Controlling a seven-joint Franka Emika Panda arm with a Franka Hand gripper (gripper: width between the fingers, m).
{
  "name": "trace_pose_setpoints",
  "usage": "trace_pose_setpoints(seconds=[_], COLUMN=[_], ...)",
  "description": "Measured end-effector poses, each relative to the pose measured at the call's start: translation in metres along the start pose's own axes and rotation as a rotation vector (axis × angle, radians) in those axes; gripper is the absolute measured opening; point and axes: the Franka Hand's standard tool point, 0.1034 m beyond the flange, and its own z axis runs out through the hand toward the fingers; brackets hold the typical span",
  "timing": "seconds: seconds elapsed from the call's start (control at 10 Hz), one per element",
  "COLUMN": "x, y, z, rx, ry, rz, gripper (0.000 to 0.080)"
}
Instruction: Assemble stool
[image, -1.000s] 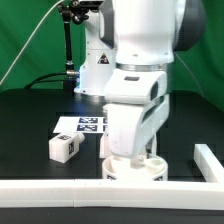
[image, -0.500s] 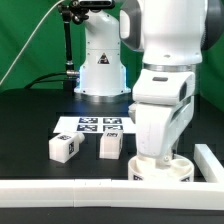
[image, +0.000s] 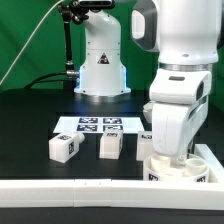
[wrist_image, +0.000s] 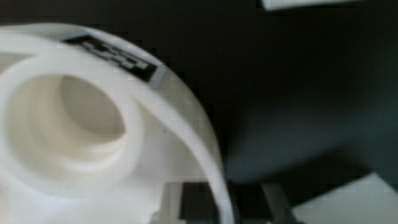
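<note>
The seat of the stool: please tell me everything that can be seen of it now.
The seat is a low round ring of white, plastic-looking material with round sockets inside and a thin wall. Black-and-white square tags sit on its outer side. It lies flat on the black table, by the corner of the white rail, at the exterior view's right. The pincer grips its wall from above, one finger inside, one outside.

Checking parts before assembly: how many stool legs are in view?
3. The first leg and second leg stand by the marker board; the third leg is partly hidden behind the claw.
</note>
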Motion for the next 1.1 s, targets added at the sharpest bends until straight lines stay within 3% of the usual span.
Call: trace_pose_setpoints(seconds=[0.1,0.2,0.3,0.4,0.5,0.6,0.7,1.1], x=[-0.001,-0.001,-0.002,-0.002,-0.002,-0.001,0.001,-0.009], y=[0.0,0.0,0.0,0.0,0.0,0.001,0.002,0.009], z=[0.001,0.001,0.001,0.001,0.0,-0.005,-0.012,-0.053], rx=[0.001,0.002,0.002,0.002,0.003,0.003,-0.003,-0.018], ry=[-0.001,-0.001,-0.001,-0.002,-0.002,-0.005,-0.002,-0.014], rz=[0.001,0.001,0.002,0.002,0.003,0.006,0.006,0.011], gripper=[0.0029,0.0123,0.0123,0.0317,0.0317,0.05,0.0601,0.0647])
